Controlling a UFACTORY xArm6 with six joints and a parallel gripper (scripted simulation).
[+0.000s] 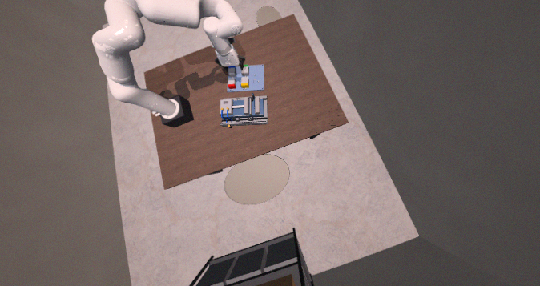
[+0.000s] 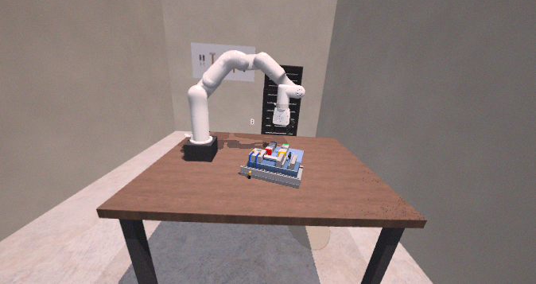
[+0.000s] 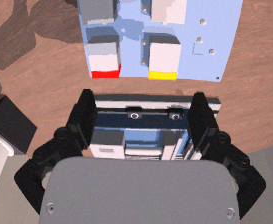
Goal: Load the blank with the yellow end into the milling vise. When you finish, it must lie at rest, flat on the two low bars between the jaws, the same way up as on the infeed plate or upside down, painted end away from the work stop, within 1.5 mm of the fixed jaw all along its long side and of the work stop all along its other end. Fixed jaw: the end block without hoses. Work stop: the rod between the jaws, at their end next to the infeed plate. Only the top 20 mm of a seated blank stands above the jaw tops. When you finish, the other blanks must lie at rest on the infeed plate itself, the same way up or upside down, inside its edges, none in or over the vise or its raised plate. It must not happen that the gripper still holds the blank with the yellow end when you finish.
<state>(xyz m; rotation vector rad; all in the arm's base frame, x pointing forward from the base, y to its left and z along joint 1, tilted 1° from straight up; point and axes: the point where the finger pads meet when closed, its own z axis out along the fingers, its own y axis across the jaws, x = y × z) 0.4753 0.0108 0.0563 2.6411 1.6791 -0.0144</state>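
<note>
The blank with the yellow end (image 1: 244,82) (image 2: 281,153) (image 3: 163,56) lies on the blue infeed plate (image 1: 257,70) (image 3: 132,67), its painted end toward the vise. My gripper (image 3: 143,102) is wide open and empty, high above the table; its fingertips are hidden in the top and exterior views. In the wrist view the yellow-ended blank appears beyond the fingers. The moving jaw (image 1: 247,105) (image 2: 280,159) and fixed jaw (image 1: 257,105) (image 2: 293,162) stand apart with no blank visible between them. The dark work stop (image 1: 252,97) stands at their infeed-plate end. The low bars are not clearly visible.
The red-ended blank (image 1: 231,82) (image 3: 103,56) lies beside the yellow-ended one. Behind them are the blue-ended blank (image 1: 231,71) (image 3: 98,11) and green-ended blank (image 1: 245,70) (image 3: 168,11). Small pins stand on the plate. Blue hoses (image 1: 222,114) rise at the vise's hose block (image 1: 226,104).
</note>
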